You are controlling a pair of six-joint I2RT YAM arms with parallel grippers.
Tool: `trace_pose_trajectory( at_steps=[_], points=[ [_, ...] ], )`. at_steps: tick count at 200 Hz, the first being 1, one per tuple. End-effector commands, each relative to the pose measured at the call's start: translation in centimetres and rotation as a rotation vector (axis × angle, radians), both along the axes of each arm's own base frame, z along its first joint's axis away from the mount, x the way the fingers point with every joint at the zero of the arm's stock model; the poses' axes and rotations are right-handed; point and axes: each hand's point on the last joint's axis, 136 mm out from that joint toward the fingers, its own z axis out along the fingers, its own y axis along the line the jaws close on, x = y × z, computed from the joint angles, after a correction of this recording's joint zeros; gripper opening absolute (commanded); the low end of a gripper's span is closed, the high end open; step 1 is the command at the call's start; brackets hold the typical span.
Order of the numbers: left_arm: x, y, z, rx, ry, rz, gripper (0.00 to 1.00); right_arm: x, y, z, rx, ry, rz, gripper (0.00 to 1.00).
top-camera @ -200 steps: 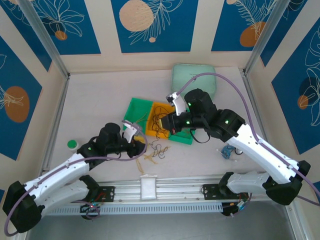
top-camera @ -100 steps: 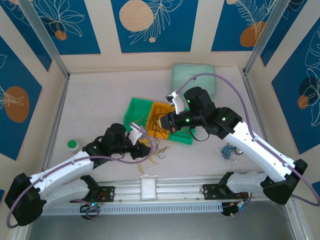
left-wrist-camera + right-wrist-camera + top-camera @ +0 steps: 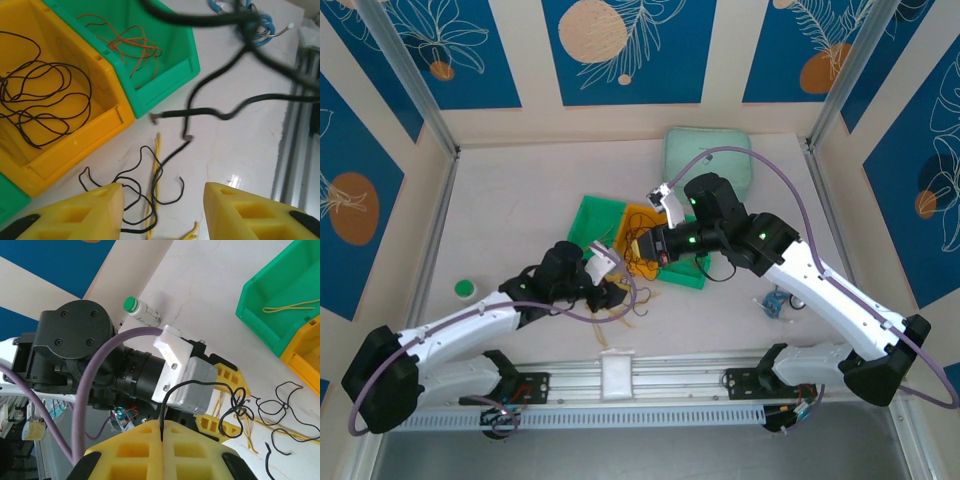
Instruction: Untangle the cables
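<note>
Loose black cables point(image 3: 131, 186) and yellow cables point(image 3: 156, 165) lie tangled on the white table, between the spread fingers of my left gripper point(image 3: 162, 194), which is open just above them. My right gripper point(image 3: 162, 429) is shut on a black cable point(image 3: 200, 385) that rises from its pads and ends in a small knot point(image 3: 239, 406) over the left gripper point(image 3: 226, 402). From above, the left gripper point(image 3: 620, 294) sits by the pile point(image 3: 638, 303) and the right gripper point(image 3: 639, 244) hovers over the bins. The yellow bin point(image 3: 107, 125) holds black cables point(image 3: 40, 97); the green bin point(image 3: 175, 75) holds red-orange ones point(image 3: 132, 42).
A second green bin point(image 3: 260, 315) holds one yellow cable point(image 3: 290, 306). A green-capped bottle point(image 3: 466, 290) stands at the left. A mint pad point(image 3: 708, 158) lies at the back and a blue coil point(image 3: 777, 303) at the right. An aluminium rail point(image 3: 670, 385) runs along the front edge.
My left gripper is still by the loose pile in front of the bins. The right gripper stays over the bins, shut on the black cable.
</note>
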Motion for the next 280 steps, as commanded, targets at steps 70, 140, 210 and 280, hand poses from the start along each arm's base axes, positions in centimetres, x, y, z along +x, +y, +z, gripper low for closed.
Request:
trace_pose_trajectory(
  at_steps=[70, 140, 210, 280],
  points=[
    [1.4, 0.1, -0.6, 0.050, -0.015, 0.060, 0.00, 0.8, -2.1, 1.8, 0.047, -0.035, -0.065, 0.00],
    [0.5, 2.3, -1.0, 0.065, -0.010, 0.120, 0.00, 3.5, -10.1, 2.6, 0.038, -0.121, -0.371, 0.00],
    [-0.2, 3.6, 0.4, 0.052, -0.022, 0.152, 0.00, 3.7, -11.7, 2.5, 0.044, -0.121, -0.416, 0.00],
    [-1.1, 4.0, 2.3, 0.013, 0.015, 0.164, 0.00, 5.6, -8.3, -0.3, 0.051, -0.031, -0.323, 0.00]
  ],
)
